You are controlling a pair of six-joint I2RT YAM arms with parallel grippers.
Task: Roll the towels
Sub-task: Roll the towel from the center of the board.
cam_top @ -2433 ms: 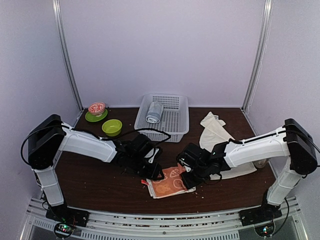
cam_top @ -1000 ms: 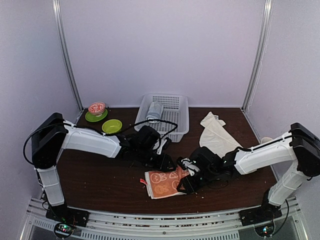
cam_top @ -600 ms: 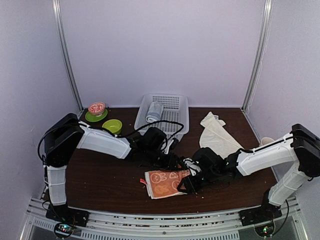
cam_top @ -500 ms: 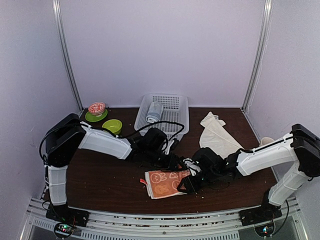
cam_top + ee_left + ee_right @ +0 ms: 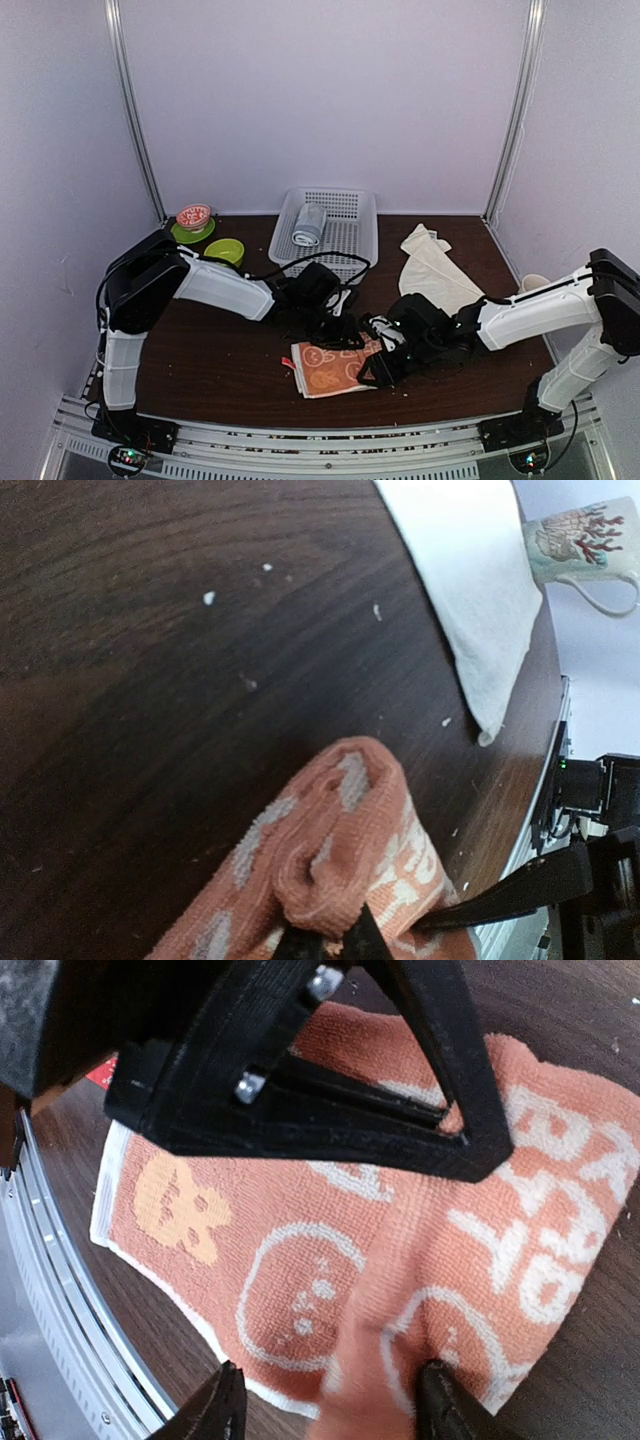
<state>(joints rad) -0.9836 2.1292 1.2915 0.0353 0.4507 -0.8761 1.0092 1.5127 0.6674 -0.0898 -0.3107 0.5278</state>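
Note:
The salmon-orange towel (image 5: pixel 330 366) with white animal prints lies near the table's front edge, its right end bunched up. My left gripper (image 5: pixel 346 334) is at the towel's far right corner. In the left wrist view the left gripper (image 5: pixel 335 943) is shut on a raised fold of that towel (image 5: pixel 345 830). My right gripper (image 5: pixel 378 366) is at the towel's right edge. In the right wrist view the right gripper (image 5: pixel 330 1405) stands open astride a ridge of the towel (image 5: pixel 290 1260). The cream-white towel (image 5: pixel 435 270) lies spread at the back right, also seen in the left wrist view (image 5: pixel 470 600).
A white basket (image 5: pixel 350 250) at the back holds a grey-blue rolled towel (image 5: pixel 309 224). A green bowl (image 5: pixel 224 254) and a green plate with a red-and-white bowl (image 5: pixel 193 219) stand at the back left. A printed mug (image 5: pixel 580 545) sits by the right edge.
My left gripper has slid right along the towel's far edge and closed on a fold at its right corner. The right gripper has stayed put but opened its jaws from nearly shut to about half open.

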